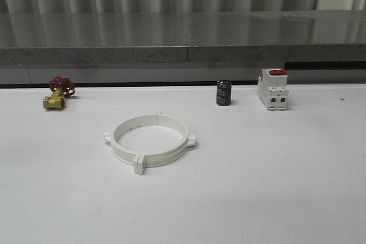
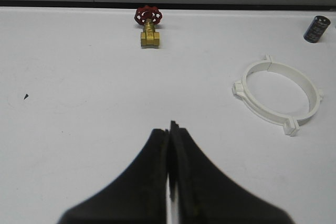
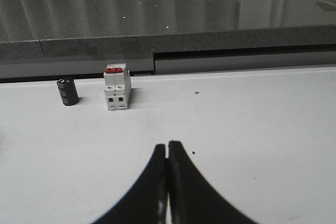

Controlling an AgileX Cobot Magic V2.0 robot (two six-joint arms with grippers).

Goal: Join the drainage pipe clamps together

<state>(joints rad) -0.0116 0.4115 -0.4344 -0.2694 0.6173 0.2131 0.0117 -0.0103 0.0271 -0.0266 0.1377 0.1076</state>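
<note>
Front view: the two drainage pipe clamps (image 1: 150, 140) lie left of centre on the white table (image 1: 274, 187), their flange tabs meeting at the near and far seams so the halves form one flat ring. By this look the joining appears done, or all but done; whether the tabs have truly locked cannot be told. A brass valve with a red handwheel (image 1: 58, 93) sits far left, a black capacitor (image 1: 223, 93) and a red-topped switch (image 1: 272, 89) far right.

Left wrist view: the left gripper (image 2: 171, 129) hangs over bare table, fingers pressed together and holding nothing. The ring (image 2: 277, 96) lies well apart from it, and this angle shows the seam tabs closely paired.

Right wrist view: the right gripper (image 3: 167, 147) is likewise closed and empty, facing the switch (image 3: 117, 87) and capacitor (image 3: 67, 91). Any further move would call for checking the seams, then pressing the tabs home if loose.
</note>
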